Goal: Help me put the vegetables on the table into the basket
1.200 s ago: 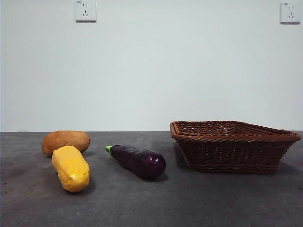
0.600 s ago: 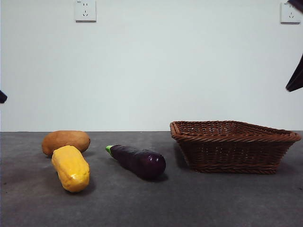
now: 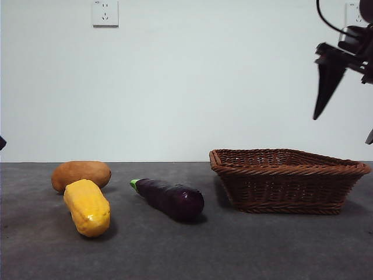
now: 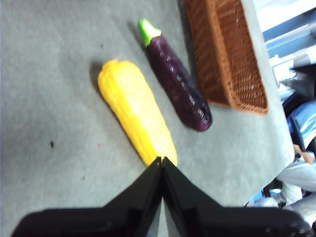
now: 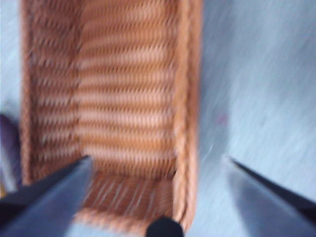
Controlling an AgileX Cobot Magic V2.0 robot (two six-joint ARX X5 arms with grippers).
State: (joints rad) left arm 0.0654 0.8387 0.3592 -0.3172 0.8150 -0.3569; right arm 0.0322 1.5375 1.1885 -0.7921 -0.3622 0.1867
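On the table, a brown potato lies at the left, with a yellow corn cob just in front of it. A purple eggplant rests nearer the middle, and the wicker basket stands empty at the right. My right gripper hangs open high above the basket's right end; the right wrist view looks down into the basket between its spread jaws. My left gripper is shut and empty, above the table close to one end of the corn, with the eggplant and basket beyond.
White wall with two sockets behind the table. A black tip of the left arm shows at the left edge. Bare table lies between the eggplant and the basket and along the front.
The right arm has swung in from the top right corner and now hangs large over the basket's right end. The vegetables and basket have not moved.
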